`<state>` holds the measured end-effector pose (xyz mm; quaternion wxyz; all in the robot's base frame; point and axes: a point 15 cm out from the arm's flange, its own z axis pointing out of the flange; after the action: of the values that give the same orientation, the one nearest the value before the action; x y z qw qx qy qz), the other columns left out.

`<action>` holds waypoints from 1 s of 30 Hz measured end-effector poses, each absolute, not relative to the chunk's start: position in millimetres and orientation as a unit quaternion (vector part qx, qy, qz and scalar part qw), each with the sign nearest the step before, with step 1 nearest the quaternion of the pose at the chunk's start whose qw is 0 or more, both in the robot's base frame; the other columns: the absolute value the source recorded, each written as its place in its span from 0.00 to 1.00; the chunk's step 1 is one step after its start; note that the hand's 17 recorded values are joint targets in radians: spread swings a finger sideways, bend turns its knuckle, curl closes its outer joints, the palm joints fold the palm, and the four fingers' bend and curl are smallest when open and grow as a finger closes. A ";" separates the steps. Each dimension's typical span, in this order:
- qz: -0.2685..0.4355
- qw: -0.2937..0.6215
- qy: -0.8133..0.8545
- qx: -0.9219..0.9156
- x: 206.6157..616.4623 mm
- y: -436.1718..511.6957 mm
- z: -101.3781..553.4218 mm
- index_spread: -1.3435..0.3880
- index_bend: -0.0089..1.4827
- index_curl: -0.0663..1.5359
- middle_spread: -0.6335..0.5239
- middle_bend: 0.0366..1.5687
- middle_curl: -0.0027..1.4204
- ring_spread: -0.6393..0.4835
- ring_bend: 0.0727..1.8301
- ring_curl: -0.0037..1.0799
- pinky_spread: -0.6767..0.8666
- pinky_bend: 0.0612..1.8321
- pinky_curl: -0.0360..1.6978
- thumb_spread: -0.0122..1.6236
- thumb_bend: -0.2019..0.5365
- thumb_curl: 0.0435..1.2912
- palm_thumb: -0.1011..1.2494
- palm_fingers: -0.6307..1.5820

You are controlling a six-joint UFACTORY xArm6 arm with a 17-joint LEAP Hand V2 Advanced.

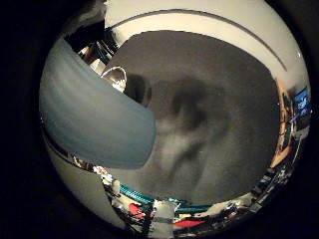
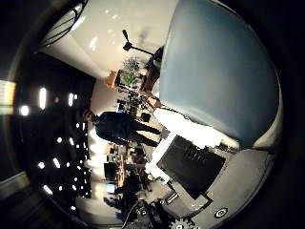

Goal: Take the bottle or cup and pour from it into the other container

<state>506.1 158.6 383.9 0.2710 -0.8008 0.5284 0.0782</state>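
A pale blue cup (image 1: 89, 114) fills much of both palm views, so it sits close against the palm of my right hand (image 2: 190, 164). A white and black finger (image 2: 183, 129) lies against the cup's side, and the cup hangs above a dark grey mat (image 1: 229, 104). Past the cup's edge, a shiny metal container (image 1: 115, 77) stands on the mat, mostly hidden behind the cup. The shadow of hand and cup falls on the mat beside it.
The mat lies on a white table (image 1: 199, 20) whose edge curves round it. Cluttered shelves and furniture of the room (image 1: 286, 124) show beyond the table.
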 end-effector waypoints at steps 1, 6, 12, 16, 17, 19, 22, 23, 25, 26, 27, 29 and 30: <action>0.071 0.263 0.525 -0.807 506.7 163.6 385.3 0.41 0.19 0.79 0.23 0.56 0.75 0.31 0.68 0.64 0.18 0.58 0.52 0.53 0.24 0.42 0.73 0.71; 0.022 0.227 0.502 -0.834 520.9 187.9 404.6 0.41 0.18 0.79 0.22 0.55 0.75 0.31 0.67 0.64 0.18 0.58 0.53 0.52 0.24 0.43 0.73 0.71; -0.028 0.168 0.463 -0.870 523.5 214.9 415.8 0.41 0.17 0.79 0.21 0.54 0.75 0.31 0.66 0.63 0.17 0.58 0.52 0.51 0.24 0.43 0.73 0.72; -0.056 0.122 0.440 -0.888 520.1 222.6 411.9 0.41 0.17 0.79 0.20 0.53 0.75 0.31 0.66 0.63 0.17 0.57 0.52 0.50 0.23 0.43 0.73 0.73; -0.065 0.113 0.434 -0.892 519.3 223.7 411.0 0.41 0.16 0.79 0.20 0.52 0.75 0.31 0.65 0.63 0.17 0.57 0.52 0.50 0.23 0.43 0.73 0.73; -0.086 0.091 0.420 -0.899 519.0 224.5 409.3 0.41 0.15 0.79 0.20 0.52 0.75 0.31 0.65 0.63 0.17 0.57 0.51 0.49 0.23 0.43 0.73 0.74; -0.113 0.062 0.401 -0.907 519.6 226.2 406.1 0.40 0.14 0.78 0.20 0.51 0.75 0.31 0.64 0.63 0.17 0.57 0.51 0.47 0.23 0.44 0.73 0.74; -0.120 0.054 0.395 -0.909 519.5 228.1 404.7 0.40 0.14 0.78 0.20 0.50 0.75 0.31 0.64 0.62 0.17 0.56 0.50 0.47 0.23 0.44 0.73 0.75; -0.132 0.043 0.385 -0.912 519.9 229.9 403.3 0.40 0.14 0.78 0.20 0.50 0.75 0.31 0.63 0.62 0.17 0.56 0.50 0.47 0.23 0.44 0.73 0.75; -0.139 0.036 0.380 -0.914 520.8 229.8 403.0 0.40 0.14 0.78 0.20 0.49 0.75 0.31 0.63 0.62 0.17 0.56 0.50 0.47 0.23 0.44 0.73 0.76; -0.147 0.029 0.376 -0.915 521.7 229.6 402.5 0.40 0.13 0.78 0.20 0.49 0.75 0.30 0.63 0.62 0.17 0.56 0.50 0.46 0.23 0.44 0.73 0.76; -0.164 0.009 0.364 -0.917 525.1 228.9 398.4 0.40 0.13 0.77 0.20 0.49 0.75 0.30 0.62 0.62 0.17 0.56 0.50 0.46 0.23 0.44 0.73 0.76; -0.171 0.001 0.359 -0.918 526.6 229.3 396.5 0.40 0.13 0.77 0.20 0.49 0.75 0.30 0.62 0.62 0.17 0.56 0.49 0.46 0.23 0.44 0.72 0.76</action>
<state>526.6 229.3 396.5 0.0009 -0.9177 0.3586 -0.1711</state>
